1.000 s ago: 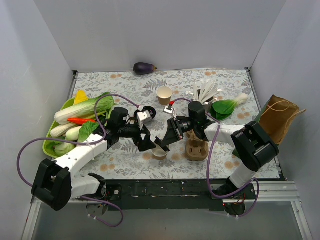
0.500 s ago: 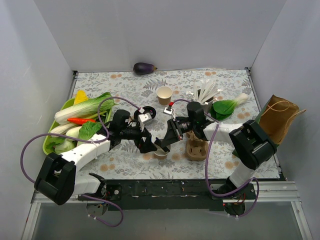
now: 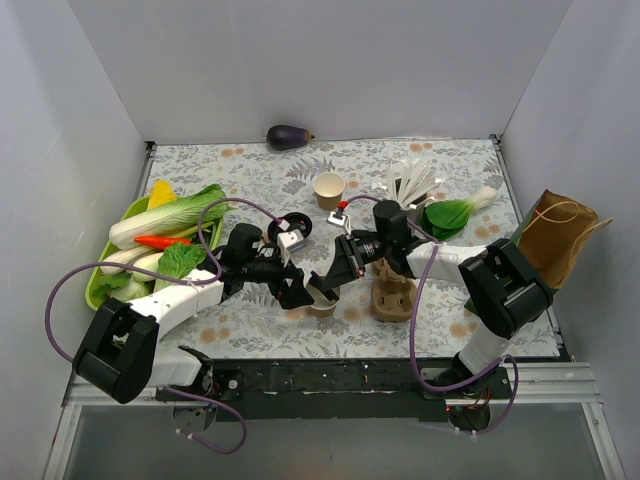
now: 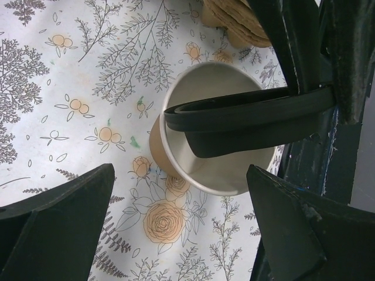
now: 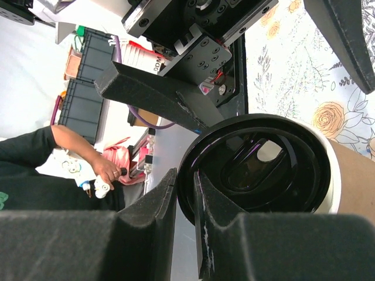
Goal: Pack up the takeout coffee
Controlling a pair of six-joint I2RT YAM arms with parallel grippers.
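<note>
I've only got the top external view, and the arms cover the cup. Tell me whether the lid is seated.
Observer: Not seated. In the left wrist view the black lid lies tilted across the mouth of the cup, with white interior showing past it.
Operator: Report what's holding it.
Observer: The right wrist view shows the right gripper pinching the lid's rim between its fingers.
Operator: Now the left gripper.
Observer: In its own wrist view the left gripper is wide open, one finger on each side of the cup, touching neither cup nor lid.
</note>
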